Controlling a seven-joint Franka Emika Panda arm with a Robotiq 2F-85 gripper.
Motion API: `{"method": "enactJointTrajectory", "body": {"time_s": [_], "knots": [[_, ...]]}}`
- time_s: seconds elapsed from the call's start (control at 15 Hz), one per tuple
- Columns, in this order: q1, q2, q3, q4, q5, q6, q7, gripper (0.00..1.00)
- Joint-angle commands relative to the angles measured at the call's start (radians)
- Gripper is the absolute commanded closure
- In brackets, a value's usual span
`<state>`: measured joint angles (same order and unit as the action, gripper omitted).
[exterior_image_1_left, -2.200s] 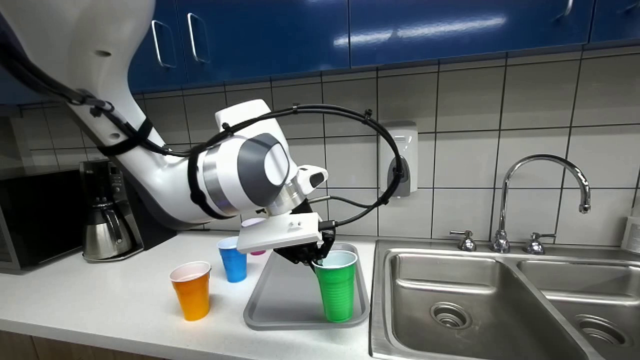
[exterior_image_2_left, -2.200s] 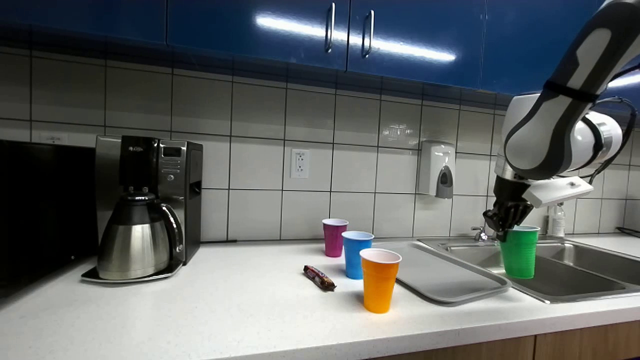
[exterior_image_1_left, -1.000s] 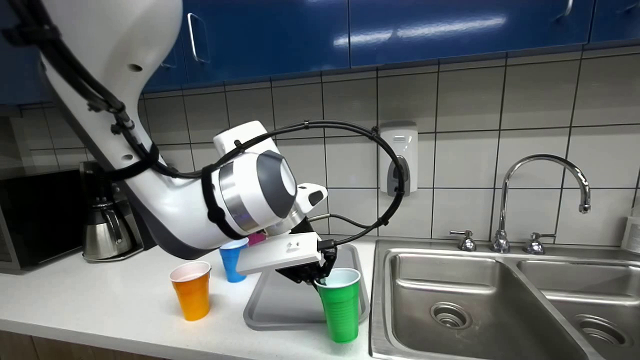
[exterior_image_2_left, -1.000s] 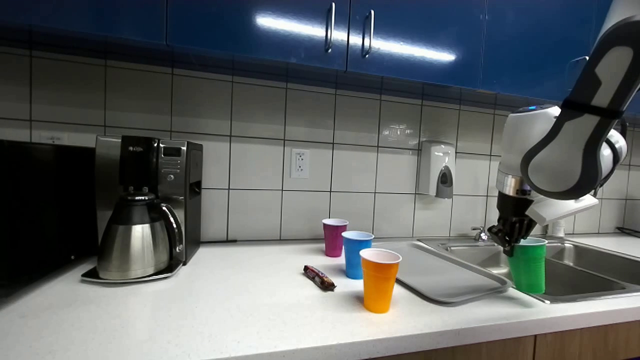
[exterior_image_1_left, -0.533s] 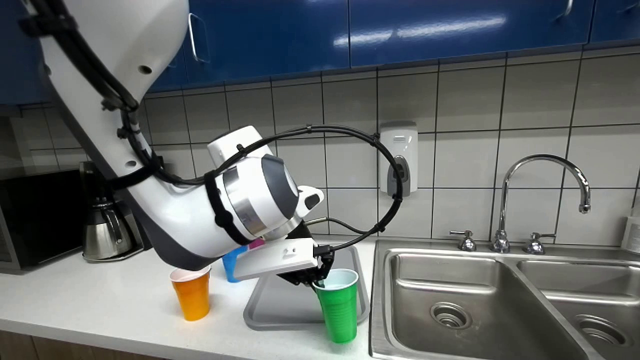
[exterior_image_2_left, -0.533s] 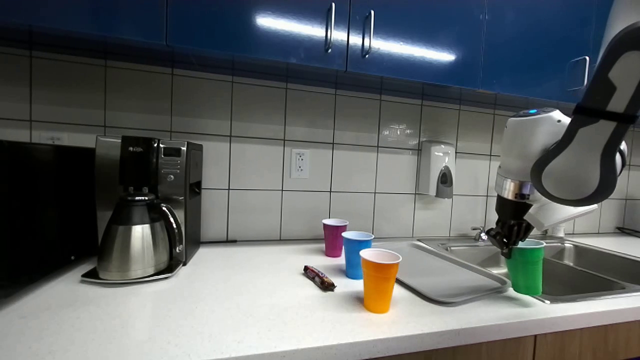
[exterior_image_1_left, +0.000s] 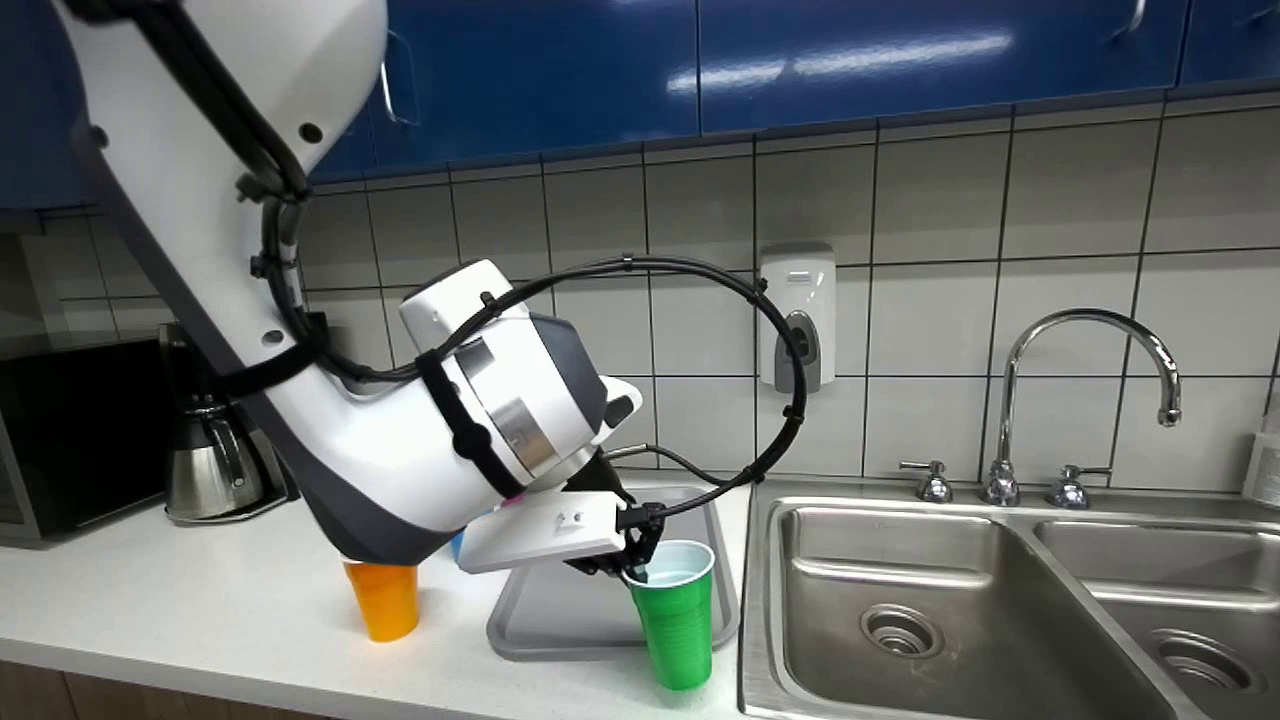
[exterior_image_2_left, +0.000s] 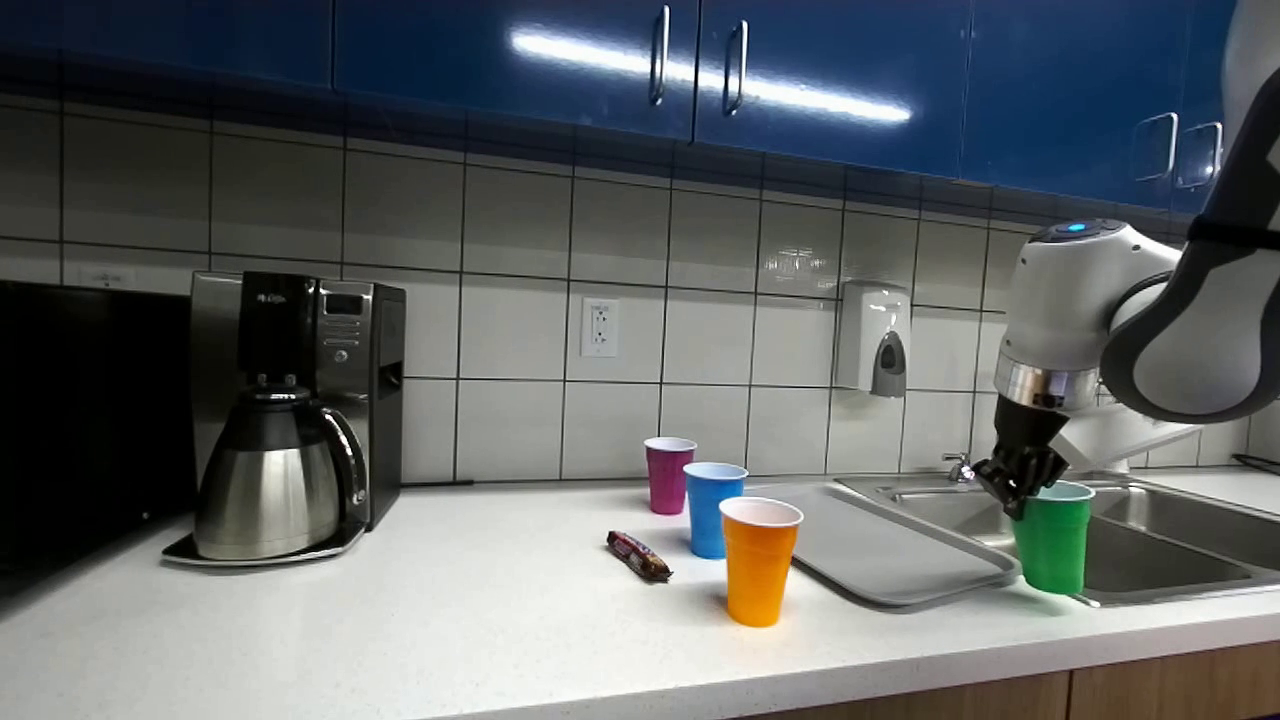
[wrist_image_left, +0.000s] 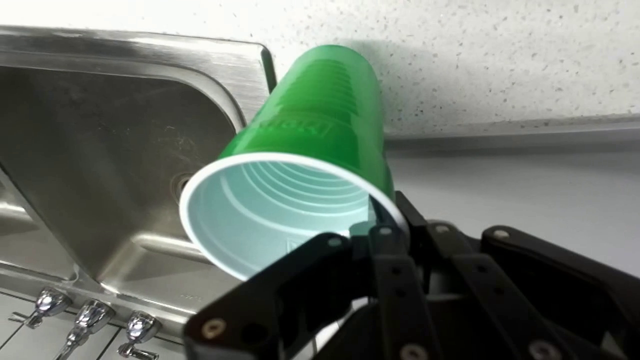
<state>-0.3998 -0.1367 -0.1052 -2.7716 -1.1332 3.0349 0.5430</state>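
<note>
Fingers (wrist_image_left: 411, 212) grip a green cup (exterior_image_1_left: 678, 622), seemingly over pale counter (exterior_image_2_left: 450, 620) beside a sink (exterior_image_1_left: 768, 600).

The glossy white arm (exterior_image_1_left: 365, 450) has dark grey panels (exterior_image_1_left: 575, 362), a silver wrist band (exterior_image_2_left: 1030, 382), a small blue light (exterior_image_2_left: 1077, 227), black straps (exterior_image_1_left: 275, 372), looped black cables (exterior_image_1_left: 640, 263), a flat white casing (exterior_image_1_left: 540, 535) and a black gripper (wrist_image_left: 394, 217) with pale round screws (wrist_image_left: 213, 328).

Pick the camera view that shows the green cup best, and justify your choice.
The wrist view: the green cup appears largest, showing its pale, ridged inside and the gripper pinching its wall. Both exterior views show it smaller, mainly its green side, with less of the inside.
</note>
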Motion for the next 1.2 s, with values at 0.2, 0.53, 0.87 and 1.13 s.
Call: {"method": "enactJointTrajectory", "body": {"time_s": [0.2,0.53,0.87,1.13], "knots": [[-0.033,0.003,0.003,0.000,-0.181,0.022,0.186,0.99],[-0.028,0.017,-0.005,0.006,-0.276,0.021,0.291,0.99],[-0.024,0.028,-0.019,0.011,-0.350,0.020,0.371,0.99],[-0.021,0.042,-0.031,0.017,-0.399,0.020,0.430,0.99]]}}
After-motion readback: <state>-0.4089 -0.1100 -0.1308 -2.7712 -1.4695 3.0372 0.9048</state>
